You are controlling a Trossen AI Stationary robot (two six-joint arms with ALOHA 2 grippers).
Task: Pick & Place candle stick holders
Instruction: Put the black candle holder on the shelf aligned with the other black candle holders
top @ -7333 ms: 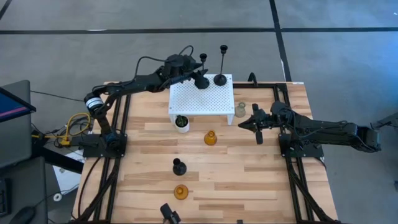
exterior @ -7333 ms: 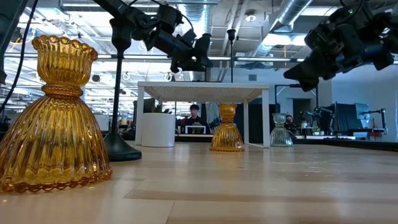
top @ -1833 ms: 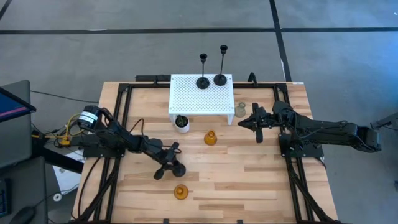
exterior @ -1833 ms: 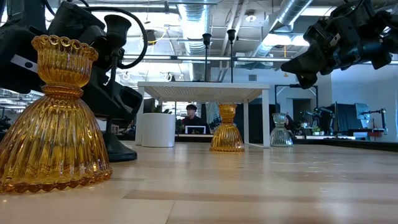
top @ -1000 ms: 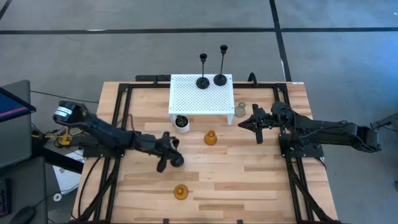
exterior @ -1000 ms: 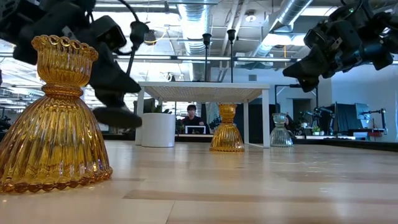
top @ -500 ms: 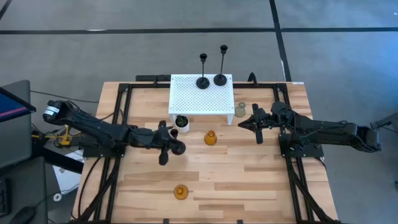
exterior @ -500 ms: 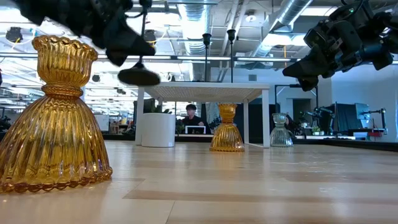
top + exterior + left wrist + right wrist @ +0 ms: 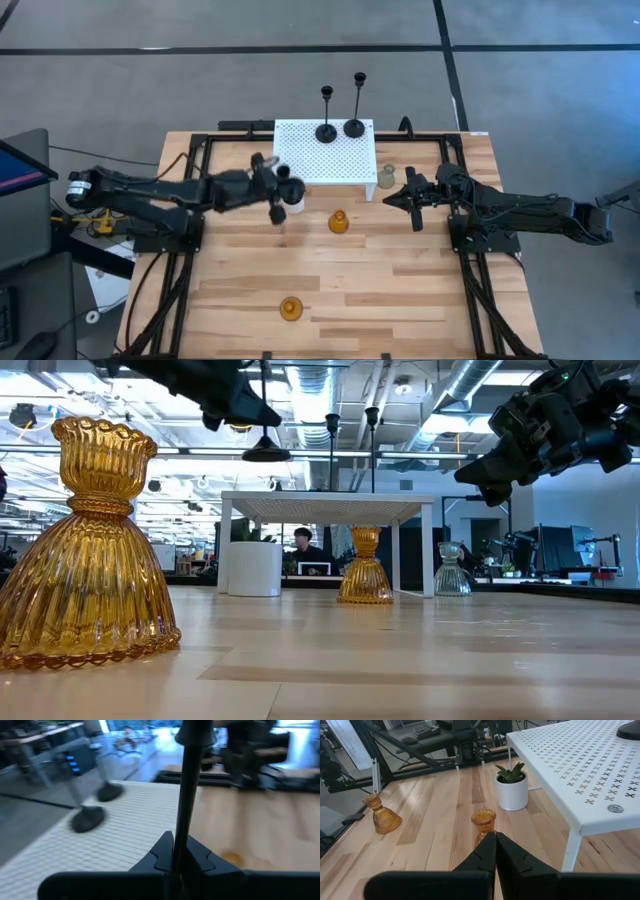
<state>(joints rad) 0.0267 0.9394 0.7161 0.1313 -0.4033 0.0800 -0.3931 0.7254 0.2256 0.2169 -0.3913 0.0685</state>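
From above we see the left claw (image 9: pixel 277 190) at the white rack's (image 9: pixel 325 170) front-left corner. The low view shows its black candle stick holder (image 9: pixel 265 452) in the air, base above rack-top level; the wrist view shows the stem pinched between the fingers. A second ago this holder hung low over the counter (image 9: pixel 400 290). Two black holders (image 9: pixel 326 130) stand on the rack. The plant pot (image 9: pixel 513 790), an amber holder (image 9: pixel 338 221) and a clear one (image 9: pixel 386 177) flank the rack; another amber holder (image 9: pixel 291 309) stands nearer. The right claw (image 9: pixel 400 197), pressed together, waits beside the rack.
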